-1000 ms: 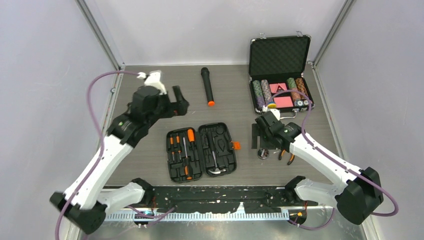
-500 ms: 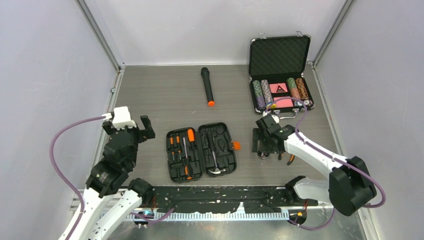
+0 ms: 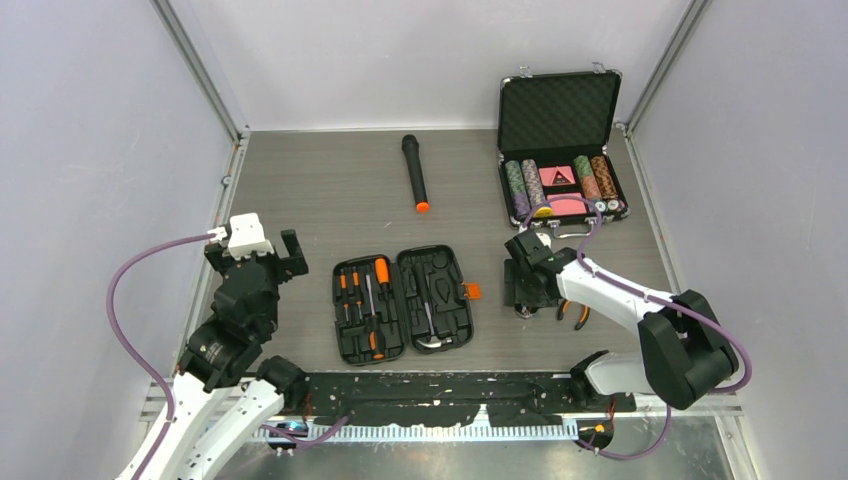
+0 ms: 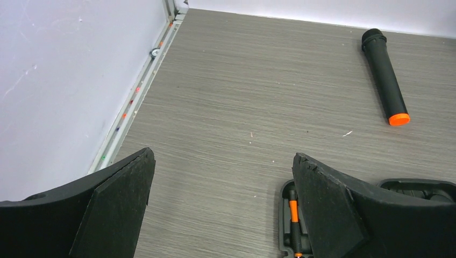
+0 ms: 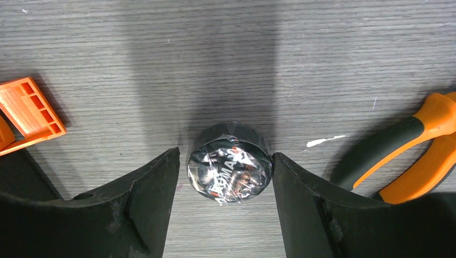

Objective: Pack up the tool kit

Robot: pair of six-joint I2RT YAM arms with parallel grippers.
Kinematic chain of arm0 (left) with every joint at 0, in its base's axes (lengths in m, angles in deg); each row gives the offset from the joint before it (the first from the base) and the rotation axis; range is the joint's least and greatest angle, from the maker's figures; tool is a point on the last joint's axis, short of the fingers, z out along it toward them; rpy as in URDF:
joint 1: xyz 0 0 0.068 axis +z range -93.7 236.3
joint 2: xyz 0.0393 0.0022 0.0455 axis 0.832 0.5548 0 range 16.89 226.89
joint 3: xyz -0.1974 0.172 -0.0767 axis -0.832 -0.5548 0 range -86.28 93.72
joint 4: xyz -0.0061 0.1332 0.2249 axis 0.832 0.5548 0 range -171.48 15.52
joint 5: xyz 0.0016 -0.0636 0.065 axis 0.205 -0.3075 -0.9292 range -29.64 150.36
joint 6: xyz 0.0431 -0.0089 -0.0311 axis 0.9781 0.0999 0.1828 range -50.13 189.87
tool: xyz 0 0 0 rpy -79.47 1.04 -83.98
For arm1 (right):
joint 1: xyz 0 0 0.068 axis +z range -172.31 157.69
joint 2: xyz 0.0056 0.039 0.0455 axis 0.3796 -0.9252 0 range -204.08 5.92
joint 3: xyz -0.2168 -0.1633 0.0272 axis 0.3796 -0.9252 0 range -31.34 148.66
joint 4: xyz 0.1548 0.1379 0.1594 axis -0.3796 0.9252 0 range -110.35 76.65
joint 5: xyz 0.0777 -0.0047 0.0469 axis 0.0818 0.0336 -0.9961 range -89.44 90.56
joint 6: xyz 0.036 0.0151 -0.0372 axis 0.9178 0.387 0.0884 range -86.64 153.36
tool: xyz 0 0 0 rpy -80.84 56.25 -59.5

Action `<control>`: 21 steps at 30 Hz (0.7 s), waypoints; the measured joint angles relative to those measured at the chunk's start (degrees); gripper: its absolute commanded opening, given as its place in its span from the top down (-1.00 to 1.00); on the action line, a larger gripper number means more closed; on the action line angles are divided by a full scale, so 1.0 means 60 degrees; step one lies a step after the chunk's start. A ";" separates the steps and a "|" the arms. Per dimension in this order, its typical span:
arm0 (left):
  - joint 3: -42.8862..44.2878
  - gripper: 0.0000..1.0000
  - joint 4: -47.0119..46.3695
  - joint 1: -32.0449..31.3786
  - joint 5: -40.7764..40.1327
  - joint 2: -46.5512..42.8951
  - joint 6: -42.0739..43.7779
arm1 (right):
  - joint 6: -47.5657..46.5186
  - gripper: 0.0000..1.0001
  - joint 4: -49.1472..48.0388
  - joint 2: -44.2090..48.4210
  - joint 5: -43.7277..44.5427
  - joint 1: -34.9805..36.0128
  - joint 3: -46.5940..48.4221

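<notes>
The tool kit (image 3: 447,262) lies open at the table's middle, its black halves flat, with orange-black screwdrivers (image 3: 360,295) in the left half and the orange latch (image 3: 472,291) at its right edge. Right of it, my right gripper (image 3: 524,300) points down over a small black plastic-wrapped roll (image 5: 229,171). In the right wrist view my right gripper (image 5: 226,156) is open and straddles the roll: the right finger touches it, the left shows a thin gap. Orange-handled pliers (image 5: 414,156) lie just right. My left gripper (image 4: 223,156) is wide open and empty, left of the kit's corner (image 4: 287,220).
A black microphone (image 3: 415,172) with an orange end lies beyond the kit. An open metal-edged case (image 3: 558,110) of poker chips stands at the back right. Walls close in the table on the left, back and right.
The left arm swung back from the far left to the near left, beside the kit. The right gripper came down over the roll and its fingers narrowed around it.
</notes>
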 measured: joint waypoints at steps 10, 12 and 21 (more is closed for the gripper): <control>-0.0004 -0.99 -0.0004 0.0047 0.0004 0.0000 0.0004 | -0.0029 -0.16 -0.0113 -0.0062 0.0007 0.0000 -0.0102; -0.0004 -0.99 -0.0004 0.0058 0.0004 0.0000 0.0004 | -0.0036 -0.08 -0.0117 -0.0058 0.0007 0.0000 -0.0106; -0.0004 -0.99 -0.0004 0.0091 0.0015 0.0000 0.0004 | -0.0237 0.03 0.0597 0.0255 0.0011 0.0029 0.0579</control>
